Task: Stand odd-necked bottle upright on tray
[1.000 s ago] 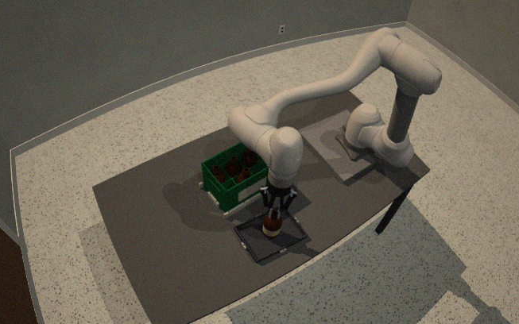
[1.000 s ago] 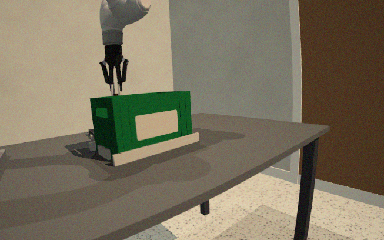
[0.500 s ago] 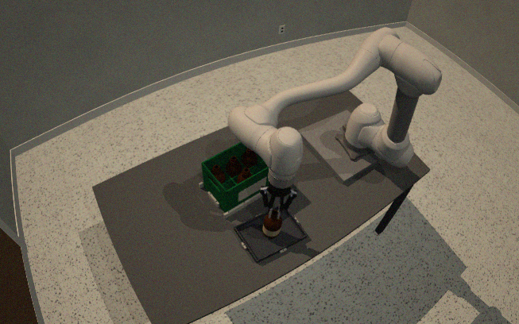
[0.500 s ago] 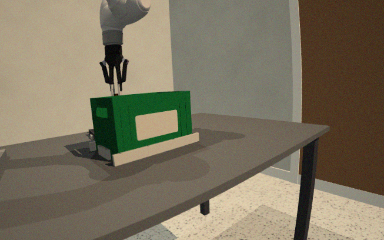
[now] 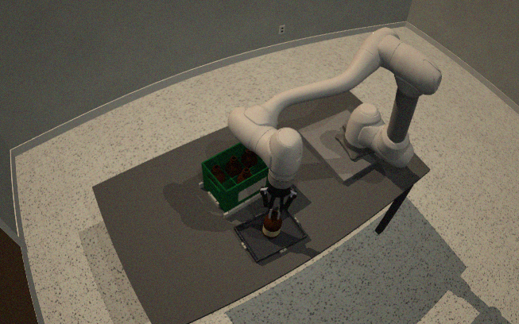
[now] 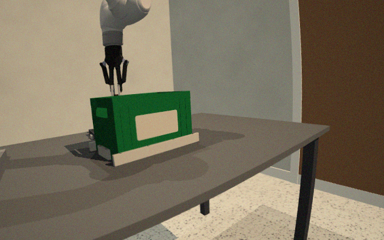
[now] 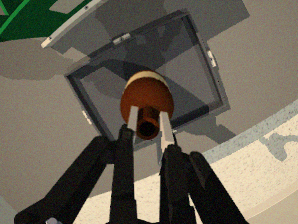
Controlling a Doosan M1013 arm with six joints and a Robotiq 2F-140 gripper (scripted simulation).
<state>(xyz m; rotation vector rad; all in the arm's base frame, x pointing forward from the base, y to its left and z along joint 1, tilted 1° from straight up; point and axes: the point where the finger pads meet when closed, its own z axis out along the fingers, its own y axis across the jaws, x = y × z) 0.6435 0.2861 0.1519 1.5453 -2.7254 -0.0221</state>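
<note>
My gripper (image 5: pixel 275 214) (image 6: pixel 115 90) (image 7: pixel 147 119) points down and is shut on the neck of a brown bottle (image 5: pixel 272 223) (image 7: pixel 145 95) with a cream band near its base. The bottle is upright over the middle of the dark, low-rimmed tray (image 5: pixel 253 239) (image 7: pixel 100 92); I cannot tell whether its base touches the tray. The green crate (image 5: pixel 230 197) (image 6: pixel 124 127) (image 7: pixel 20 26) stands beside the tray. Several brown bottles stand inside it, such as one bottle (image 5: pixel 218 173) at the left and another bottle (image 5: pixel 233 165) beside it. The crate wall hides them in the exterior view.
Pale low strips (image 5: pixel 245 206) (image 6: pixel 157 149) lie along the crate's foot. Small pale clips (image 5: pixel 244 245) (image 7: pixel 212 58) sit at the tray's edges. The table's front edge (image 5: pixel 269 283) is close beyond the tray. The arm's base stands on a grey plate (image 5: pixel 327 149) at the right.
</note>
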